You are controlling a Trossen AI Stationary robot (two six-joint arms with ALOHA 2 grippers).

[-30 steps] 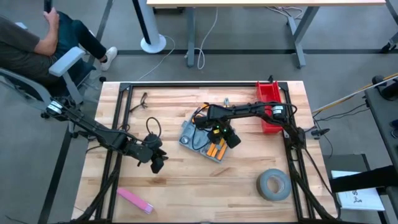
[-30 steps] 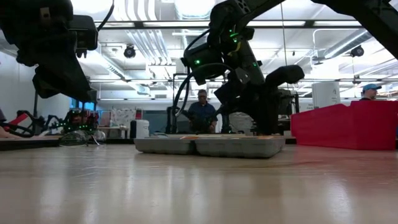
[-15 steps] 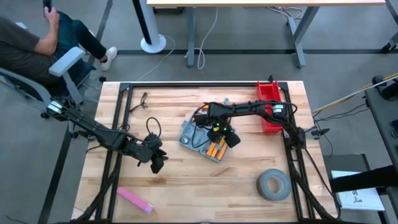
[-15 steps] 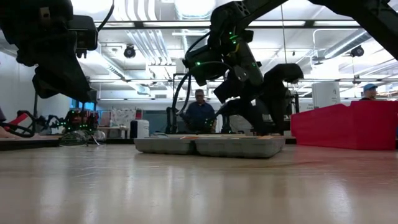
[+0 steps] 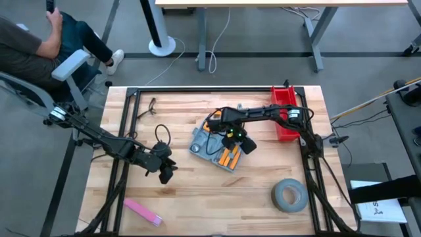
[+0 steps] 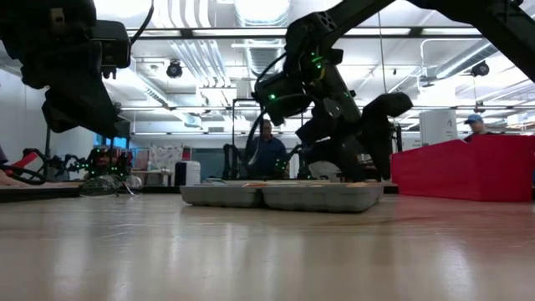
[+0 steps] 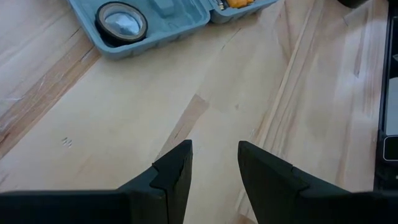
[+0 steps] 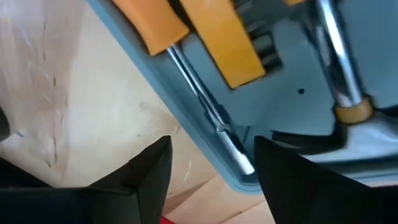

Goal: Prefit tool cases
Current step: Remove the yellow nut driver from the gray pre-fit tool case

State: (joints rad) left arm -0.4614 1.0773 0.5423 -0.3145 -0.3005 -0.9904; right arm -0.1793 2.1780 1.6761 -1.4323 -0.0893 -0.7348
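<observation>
High view: you see the open blue-grey rectangular plastic tool case [image 5: 214, 149] lying flat near the middle of the pale wooden table [image 5: 197, 197], orange-handled tools [image 5: 227, 158] in its moulded recesses, with the right gripper [image 5: 238, 141] just above its 3 o'clock half, fingers spread and pinching nothing. Your left gripper [image 5: 166, 172] waits over bare wood at about 8 o'clock from the case, well apart, fingers parted and empty. A grey tape roll [image 5: 289, 195] lies at 5 o'clock.
</observation>
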